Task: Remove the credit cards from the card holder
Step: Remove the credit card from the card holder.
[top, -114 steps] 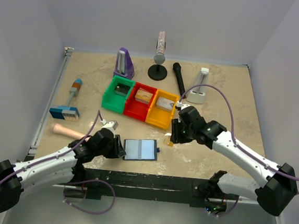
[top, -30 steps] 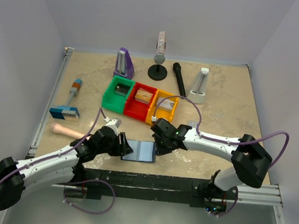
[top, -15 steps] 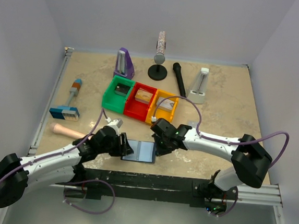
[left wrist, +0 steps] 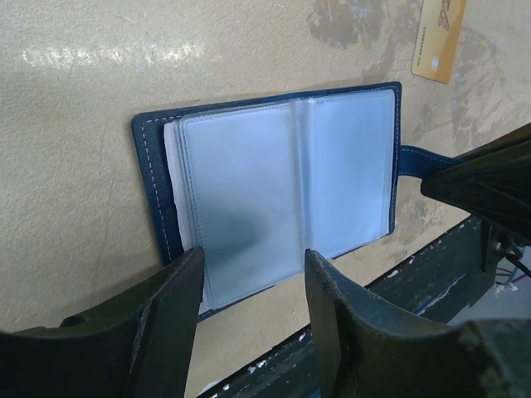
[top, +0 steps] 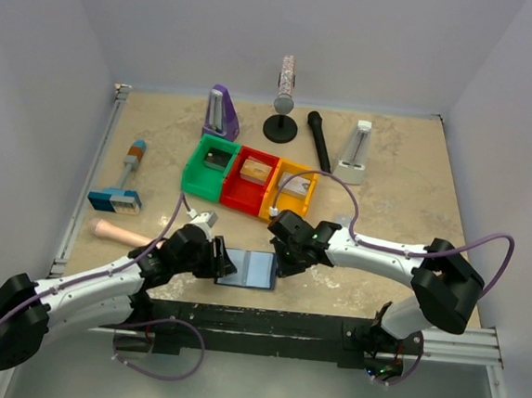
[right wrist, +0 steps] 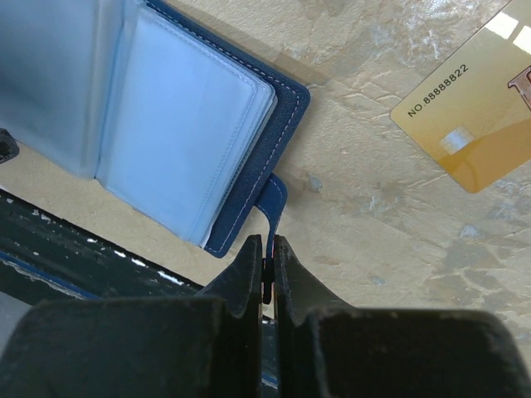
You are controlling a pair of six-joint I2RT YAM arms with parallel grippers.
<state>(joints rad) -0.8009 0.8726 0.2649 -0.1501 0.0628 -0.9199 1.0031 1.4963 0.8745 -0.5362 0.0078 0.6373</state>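
Ideally the right gripper (right wrist: 266,249), clamped on the card holder's (right wrist: 253,170) three-o'clock strap (right wrist: 275,195), should be steadying it while the left gripper's (left wrist: 249,286) parted fingers (left wrist: 170,307) are bracing nine o'clock.

The beige stone-patterned table (top: 405,211) bears an open navy card holder (top: 252,270) at its near edge, an amber credit card (right wrist: 469,116) just beside it, green, red and yellow bins (top: 244,198) mid-table, and a purple metronome (top: 221,113) behind them.

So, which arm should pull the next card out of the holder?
Left, probably: the left jaws stand open over the clear sleeves of the card holder, while the right jaws are shut on its snap tab, apparently steadying it.
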